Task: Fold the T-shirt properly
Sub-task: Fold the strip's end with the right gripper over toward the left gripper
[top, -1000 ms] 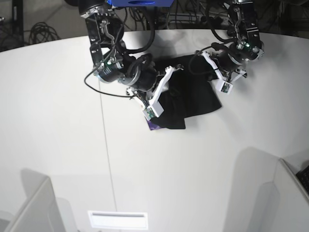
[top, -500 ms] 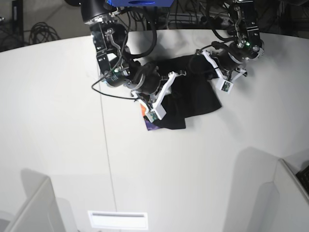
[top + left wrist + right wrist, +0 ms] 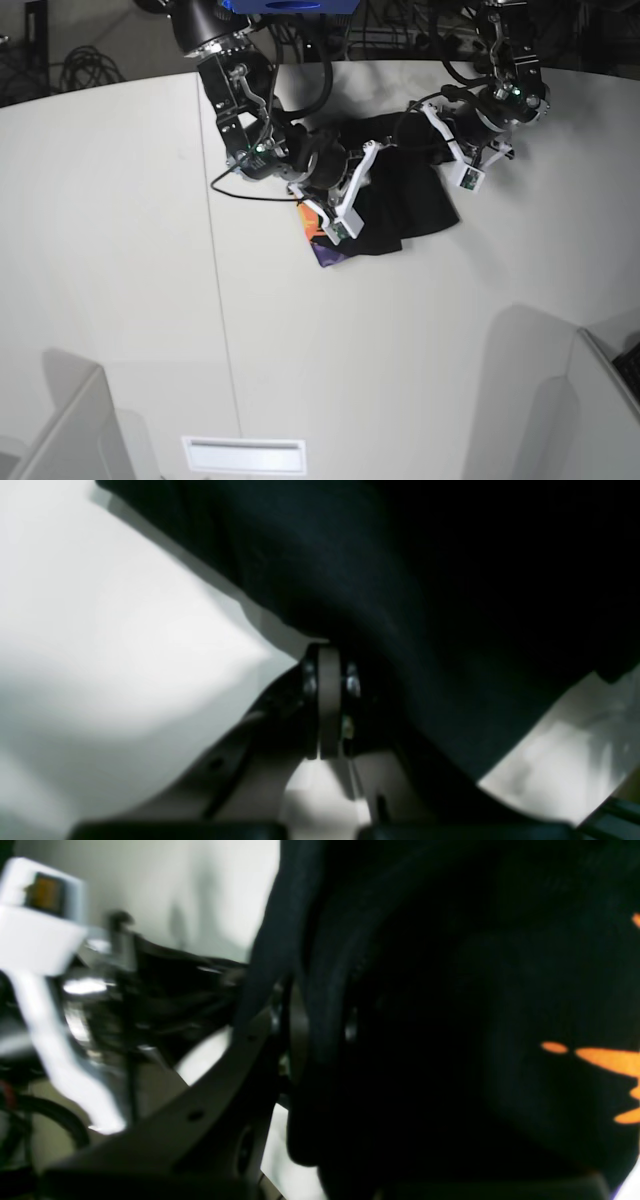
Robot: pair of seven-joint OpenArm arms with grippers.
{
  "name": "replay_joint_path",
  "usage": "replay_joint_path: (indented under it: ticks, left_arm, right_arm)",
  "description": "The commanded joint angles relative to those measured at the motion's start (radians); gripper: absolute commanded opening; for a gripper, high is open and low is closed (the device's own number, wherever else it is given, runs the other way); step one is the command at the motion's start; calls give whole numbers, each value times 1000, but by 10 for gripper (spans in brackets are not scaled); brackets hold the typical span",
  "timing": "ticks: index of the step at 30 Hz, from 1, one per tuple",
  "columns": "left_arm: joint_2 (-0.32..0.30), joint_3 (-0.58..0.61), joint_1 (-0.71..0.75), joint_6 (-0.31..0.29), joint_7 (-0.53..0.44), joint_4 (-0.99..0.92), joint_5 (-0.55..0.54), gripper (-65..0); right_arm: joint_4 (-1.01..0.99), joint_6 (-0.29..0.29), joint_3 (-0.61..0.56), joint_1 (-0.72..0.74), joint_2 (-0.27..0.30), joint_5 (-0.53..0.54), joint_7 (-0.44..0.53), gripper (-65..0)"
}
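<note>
The T-shirt point(image 3: 395, 205) lay bunched on the far middle of the white table point(image 3: 120, 250), stretched between the two arms in the base view. The right gripper point(image 3: 300, 1040), on that view's left, sat at the shirt's near-left side; in its wrist view a thick roll of black cloth ran between its jaws, so it was clamped on the T-shirt, with the fabric filling most of the picture to the right of the fingers point(image 3: 240, 1050). Orange flecks of the print point(image 3: 600, 1060) showed on that cloth at the right edge of the wrist view, and in the base view a small orange and purple corner point(image 3: 322, 245) poked out from under the black fabric just beside the right arm's white camera mount point(image 3: 340, 215). The left gripper point(image 3: 327, 700), on the base view's right, was at the shirt's far-right edge; its wrist view showed the jaws pressed together with the hem of the dark cloth meeting their tips, gripping the T-shirt, while the fabric draped up and away to the right over the bright table. No brand, label or readable writing could be made out anywhere; the print showed only as blurred colour patches.
</note>
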Motion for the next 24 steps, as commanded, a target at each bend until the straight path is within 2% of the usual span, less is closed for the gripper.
replay_joint_path:
  ticks: [1, 6, 24]
  left_arm:
    - [-4, -2, 2, -1, -1, 17, -3, -650]
    - [-4, -2, 2, -1, -1, 17, -3, -650]
    - [-6, -2, 36, -1, -1, 24, -3, -650]
  right_arm:
    - [18, 3, -22, 13, -10, 22, 17, -650]
    - [23, 3, -85, 28, -10, 22, 17, -650]
    - [12, -3, -85, 47, -13, 22, 24, -650]
